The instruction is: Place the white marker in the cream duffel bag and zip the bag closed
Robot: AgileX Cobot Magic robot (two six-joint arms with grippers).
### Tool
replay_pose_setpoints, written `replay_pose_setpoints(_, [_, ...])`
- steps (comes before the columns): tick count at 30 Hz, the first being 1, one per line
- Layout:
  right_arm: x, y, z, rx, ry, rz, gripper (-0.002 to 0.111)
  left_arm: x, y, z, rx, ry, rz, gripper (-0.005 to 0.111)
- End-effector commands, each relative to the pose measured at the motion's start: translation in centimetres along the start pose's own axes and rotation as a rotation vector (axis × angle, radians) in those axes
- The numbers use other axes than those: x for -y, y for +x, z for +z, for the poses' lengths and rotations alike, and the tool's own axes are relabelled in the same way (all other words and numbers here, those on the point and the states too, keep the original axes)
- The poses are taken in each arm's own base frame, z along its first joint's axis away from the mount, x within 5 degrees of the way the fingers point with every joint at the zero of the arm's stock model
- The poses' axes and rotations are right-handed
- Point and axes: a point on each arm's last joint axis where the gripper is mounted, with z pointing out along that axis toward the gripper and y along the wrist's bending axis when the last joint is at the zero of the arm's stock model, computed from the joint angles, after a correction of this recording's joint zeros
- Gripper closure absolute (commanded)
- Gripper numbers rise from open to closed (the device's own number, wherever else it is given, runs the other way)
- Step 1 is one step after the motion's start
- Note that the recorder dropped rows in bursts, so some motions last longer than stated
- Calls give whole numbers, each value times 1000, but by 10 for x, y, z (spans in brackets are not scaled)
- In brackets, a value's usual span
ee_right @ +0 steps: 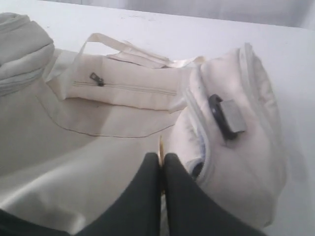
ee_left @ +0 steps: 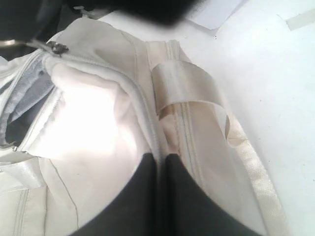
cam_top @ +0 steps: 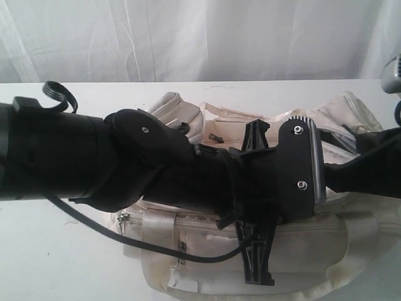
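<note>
The cream duffel bag (cam_top: 301,251) lies on the white table, mostly under my black left arm (cam_top: 125,157). In the left wrist view my left gripper (ee_left: 160,157) is shut on a fold of the bag's cream fabric (ee_left: 98,128) beside a zip seam. In the right wrist view my right gripper (ee_right: 161,156) is shut on a thin brass zip pull (ee_right: 159,145) on the bag (ee_right: 98,147). A gap in the bag shows dark lining (ee_left: 15,128). The white marker is out of view.
A shiny webbing strap (ee_left: 187,83) loops over the bag. A zipped side pocket (ee_right: 123,88) and a black clip with a grey block (ee_right: 226,115) sit on the bag. White table (cam_top: 62,251) surrounds it, and a cable (cam_top: 125,241) hangs from my left arm.
</note>
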Motion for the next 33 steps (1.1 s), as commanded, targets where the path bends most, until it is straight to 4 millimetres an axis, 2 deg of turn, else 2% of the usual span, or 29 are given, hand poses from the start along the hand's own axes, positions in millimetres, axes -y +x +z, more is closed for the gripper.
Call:
replay_pose_setpoints(1, [11,4,-4,-87,101,-159,108,3,-2,0,13,18,-10,107])
replay_pose_setpoints(6, [13,22,-8,-285,96,-156,108,3,-2,0,11,15,-10,107])
replay_pose_setpoints(9, [9,26,-10,-326,39,-142,108,3,-2,0,11,15,-10,107])
replay_pose_setpoints(14, [-2,20,-13,-248,-100,-77,108,3,-2,0,11,15,-10,107])
replay_pose_setpoints(18, [-4,5,-18,-121,-155,-64,108,3,-2,0,11,15,-10,107])
replay_pose_setpoints(25, [20,-13,-24,-7,72,-92,108,3,-2,0,11,15,-15,107])
replay_pose_setpoints(29, [22,-16,-24,17,106,-117,108,3,-2,0,11,15,-15,107])
replay_pose_setpoints(33, [21,-16,-16,-5,157,-145,108,3,-2,0,13,19,-15,107])
